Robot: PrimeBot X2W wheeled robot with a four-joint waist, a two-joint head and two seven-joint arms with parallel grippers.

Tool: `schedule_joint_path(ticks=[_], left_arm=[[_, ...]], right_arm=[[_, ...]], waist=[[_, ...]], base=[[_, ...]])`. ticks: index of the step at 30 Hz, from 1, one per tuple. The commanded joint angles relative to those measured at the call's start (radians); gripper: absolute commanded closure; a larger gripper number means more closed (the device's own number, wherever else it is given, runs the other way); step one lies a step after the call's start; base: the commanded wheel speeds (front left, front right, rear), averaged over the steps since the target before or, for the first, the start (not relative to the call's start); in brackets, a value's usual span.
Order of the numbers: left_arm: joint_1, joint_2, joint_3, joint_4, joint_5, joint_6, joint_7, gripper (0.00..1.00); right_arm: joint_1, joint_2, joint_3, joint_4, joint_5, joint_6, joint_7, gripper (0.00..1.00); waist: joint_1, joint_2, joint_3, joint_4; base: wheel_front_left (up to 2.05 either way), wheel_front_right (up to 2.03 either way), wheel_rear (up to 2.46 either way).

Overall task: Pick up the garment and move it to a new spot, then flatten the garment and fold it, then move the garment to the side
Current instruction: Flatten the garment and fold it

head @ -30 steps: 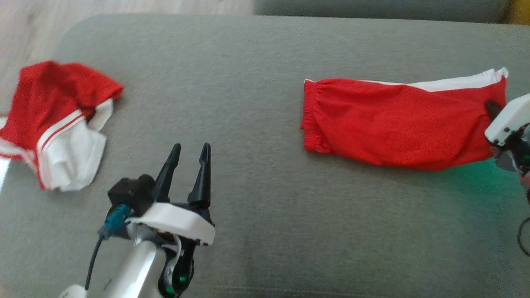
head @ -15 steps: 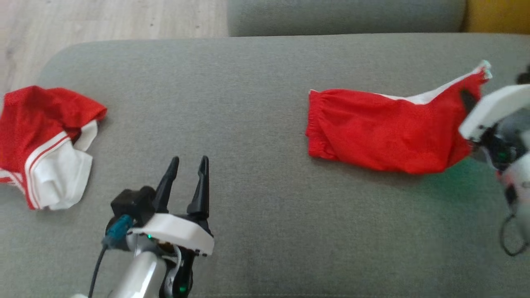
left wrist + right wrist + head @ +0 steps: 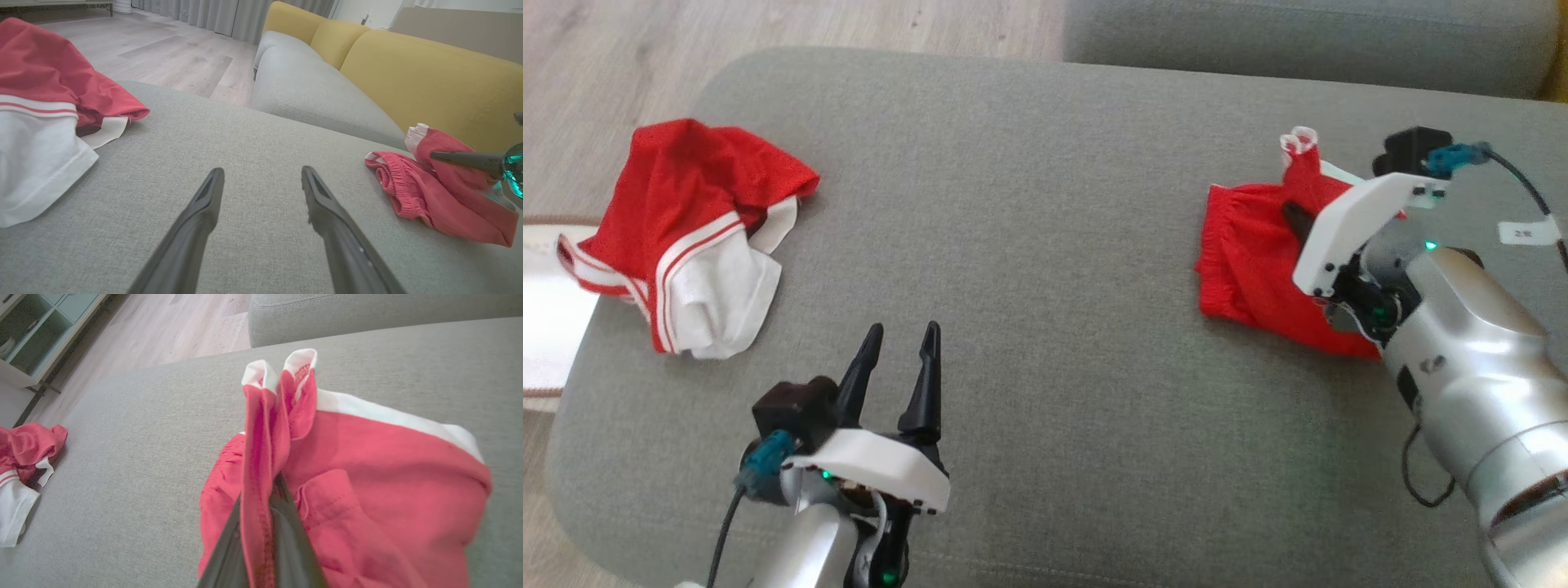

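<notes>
The red shorts (image 3: 1245,269) lie at the right end of the cushion (image 3: 1029,180), with one hem pinched in the right gripper (image 3: 1297,219). The left gripper (image 3: 901,336) gapes empty. The cloth seems light and limp, best held by its hems.

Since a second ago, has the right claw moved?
Yes. The right gripper, shut on the red shorts' hem, has carried it left, toward their waistband on the cushion.

garment (image 3: 1245,261) | red shorts, white trim | one end raised, rest lying crumpled
</notes>
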Motion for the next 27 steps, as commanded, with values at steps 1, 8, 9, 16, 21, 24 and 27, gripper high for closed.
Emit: schedule_joint_path(ticks=[1,8,9,16,21,24,27], left_arm=[[-0.044,-0.002,0.042,-0.023,0.009,-0.007,-0.012,0.00],[-0.052,-0.009,0.047,-0.008,0.013,-0.010,-0.012,0.00],[-0.054,-0.010,0.048,-0.006,0.014,-0.011,-0.012,0.00],[-0.048,-0.011,0.069,0.000,0.019,-0.010,-0.012,0.00],[-0.036,-0.012,0.084,-0.005,0.022,-0.011,-0.012,0.00],[-0.034,-0.015,0.087,-0.007,0.025,-0.014,-0.012,0.00],[-0.031,-0.018,0.088,-0.008,0.027,-0.016,-0.012,0.00]], right_arm=[[-0.051,0.027,0.013,-0.013,-0.008,-0.001,-0.013,1.00],[-0.065,0.083,0.008,0.030,-0.002,-0.001,-0.041,0.07],[-0.064,0.092,0.005,0.030,0.004,-0.001,-0.048,0.00],[-0.045,0.103,-0.038,-0.156,0.116,-0.001,-0.149,0.00],[-0.009,-0.026,-0.065,-0.285,0.141,-0.001,-0.260,0.00],[0.023,-0.106,-0.083,-0.273,0.125,-0.001,-0.306,0.00],[0.059,-0.155,-0.095,-0.230,0.107,-0.001,-0.328,0.00]], waist=[[0.0000,-0.0001,0.009,0.011],[0.0000,-0.0001,0.019,0.008],[0.0000,-0.0001,0.019,0.004],[0.0000,-0.0001,0.004,-0.052],[0.0000,-0.0001,-0.011,-0.095],[0.0000,-0.0001,-0.015,-0.108],[0.0000,-0.0001,-0.015,-0.116]], base=[[0.00,0.00,0.00],[0.00,0.00,0.00],[0.00,0.00,0.00],[0.00,0.00,0.00],[0.00,0.00,0.00],[0.00,0.00,0.00],[0.00,0.00,0.00]])
